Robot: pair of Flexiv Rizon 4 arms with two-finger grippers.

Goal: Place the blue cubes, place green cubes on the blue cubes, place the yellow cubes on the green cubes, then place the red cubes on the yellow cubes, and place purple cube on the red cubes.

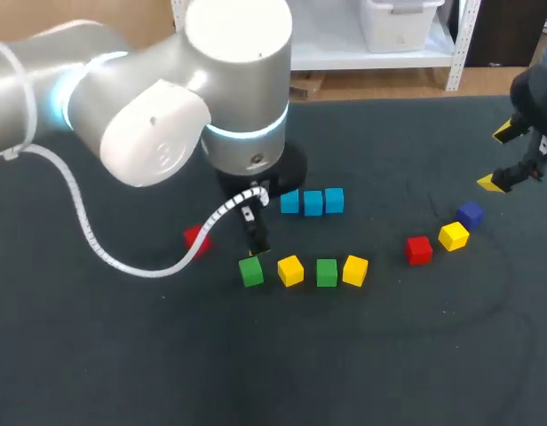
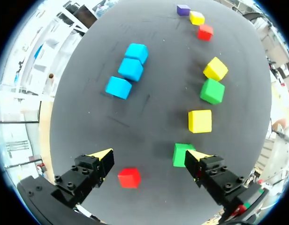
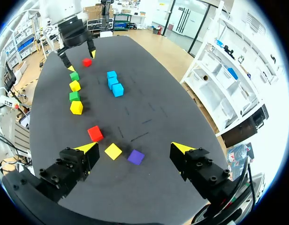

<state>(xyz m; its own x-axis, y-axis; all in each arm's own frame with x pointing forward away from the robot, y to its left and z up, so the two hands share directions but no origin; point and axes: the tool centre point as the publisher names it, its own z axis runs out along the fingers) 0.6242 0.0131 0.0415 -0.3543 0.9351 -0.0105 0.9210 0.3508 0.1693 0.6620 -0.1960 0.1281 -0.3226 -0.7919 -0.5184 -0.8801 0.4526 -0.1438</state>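
Observation:
Three blue cubes [image 1: 313,202] lie in a row mid-table. In front of them runs a line of green [image 1: 250,271], yellow [image 1: 290,270], green [image 1: 326,272] and yellow [image 1: 354,270] cubes. My left gripper [image 2: 150,157] hangs open above the table, with the end green cube [image 2: 183,153] by one fingertip and a red cube [image 2: 129,177] lying loose between the fingers. At the right sit a red cube [image 1: 418,250], a yellow cube [image 1: 453,236] and the purple cube [image 1: 470,214]. My right gripper [image 3: 135,149] stands open high above the purple cube [image 3: 135,156].
The dark table mat [image 1: 362,355] stretches bare toward the front edge. My left arm's big elbow [image 1: 167,98] covers the back left of the head view, with a white cable [image 1: 96,240] hanging from it.

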